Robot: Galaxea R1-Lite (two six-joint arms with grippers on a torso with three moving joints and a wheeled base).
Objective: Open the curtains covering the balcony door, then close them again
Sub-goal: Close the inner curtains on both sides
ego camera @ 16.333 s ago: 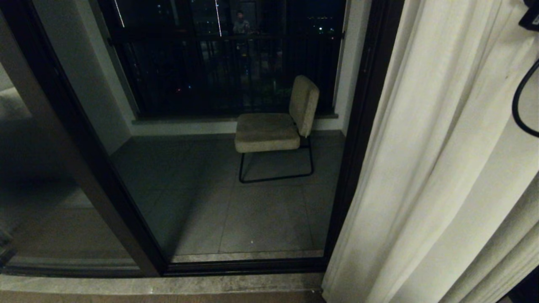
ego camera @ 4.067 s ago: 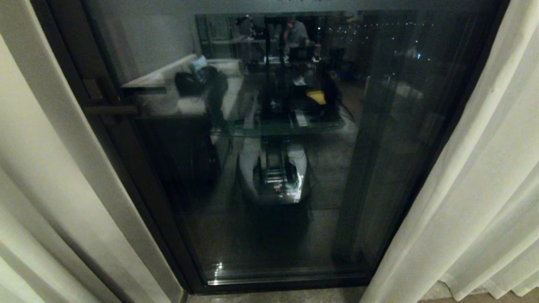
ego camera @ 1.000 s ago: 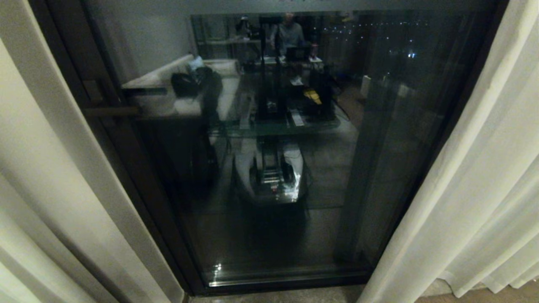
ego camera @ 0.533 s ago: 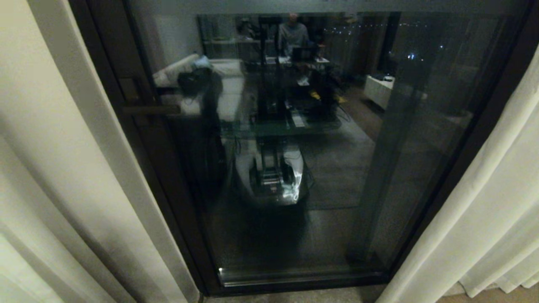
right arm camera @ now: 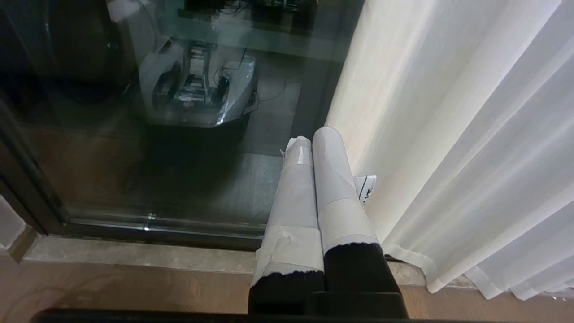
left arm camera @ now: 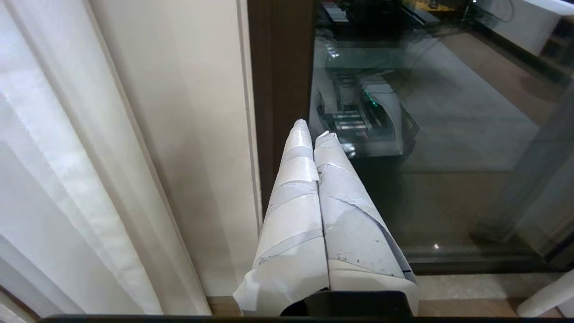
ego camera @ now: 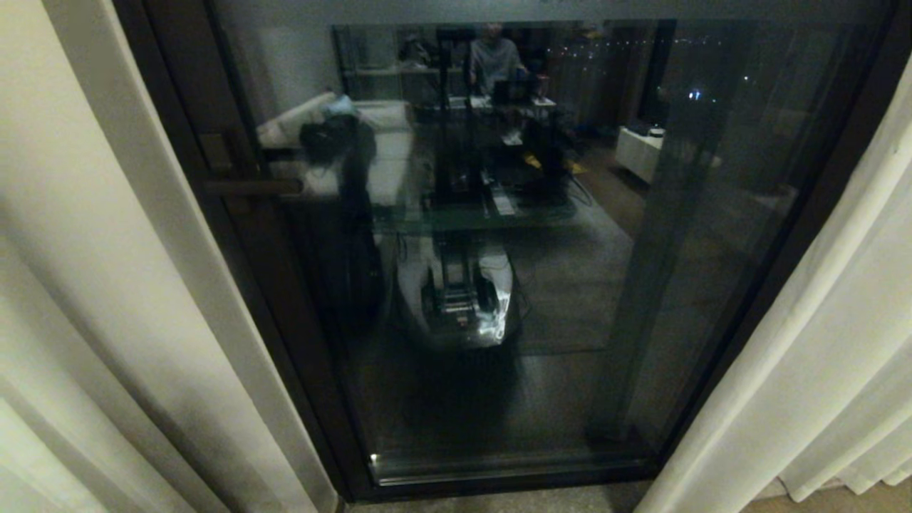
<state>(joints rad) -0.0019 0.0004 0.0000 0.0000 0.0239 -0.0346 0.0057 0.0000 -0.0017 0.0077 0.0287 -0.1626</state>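
The cream pleated fabric curtains [ego camera: 107, 285] hang parted to either side of the dark-framed glass balcony door [ego camera: 499, 249], so opening looks done and drawing them closed remains. The left gripper [left arm camera: 312, 133] and right gripper [right arm camera: 310, 135], fingers pressed together and empty, hang near each panel.

no readable txt, labels or nos. anywhere

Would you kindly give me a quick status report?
Left tool and right tool shut, empty. Curtains parted; balcony door exposed. Nothing obstructing.
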